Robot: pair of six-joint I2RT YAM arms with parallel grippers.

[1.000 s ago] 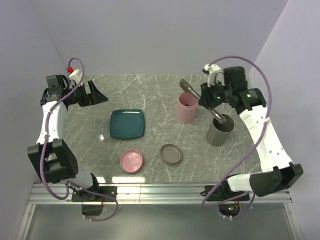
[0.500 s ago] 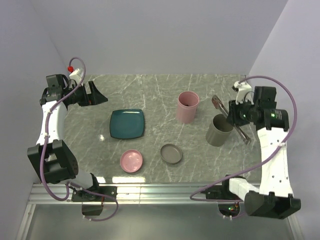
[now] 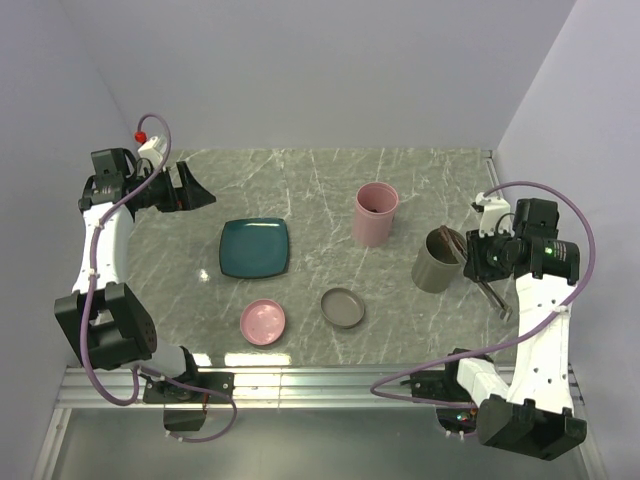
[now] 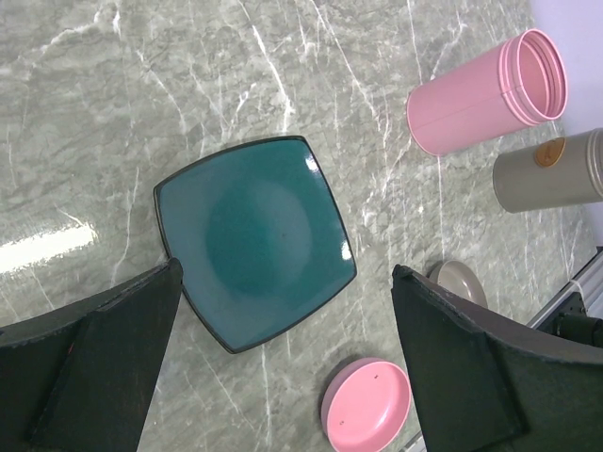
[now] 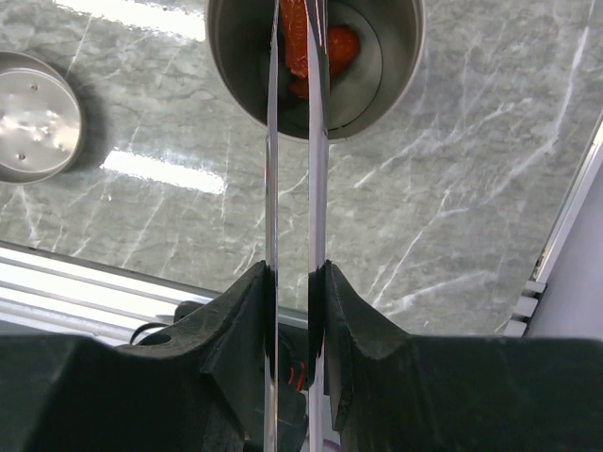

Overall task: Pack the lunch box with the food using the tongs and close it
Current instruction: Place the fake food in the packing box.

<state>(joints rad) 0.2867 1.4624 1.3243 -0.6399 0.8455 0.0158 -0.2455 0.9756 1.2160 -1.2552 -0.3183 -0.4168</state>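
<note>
Right end effector [image 5: 290, 282], clamped on tongs [image 5: 271, 169], swung away from pink cup [image 3: 375, 212]. Tips ahead sat over grey cup [image 5: 412, 66] holding red food [image 5: 341, 45], so packing probably underway. Left end effector [image 4: 287, 273] apart, idle.

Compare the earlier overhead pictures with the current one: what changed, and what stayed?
The right tool, gripping the tongs throughout, swung right from beside the pink cup to the right of the grey cup, nearer the front edge of the table. The left tool, plate, cups, pink lid and grey lid stayed put.

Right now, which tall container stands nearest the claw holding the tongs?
The grey container, red-orange food inside, tongs at its rim; the pink container stands farther left.
</note>
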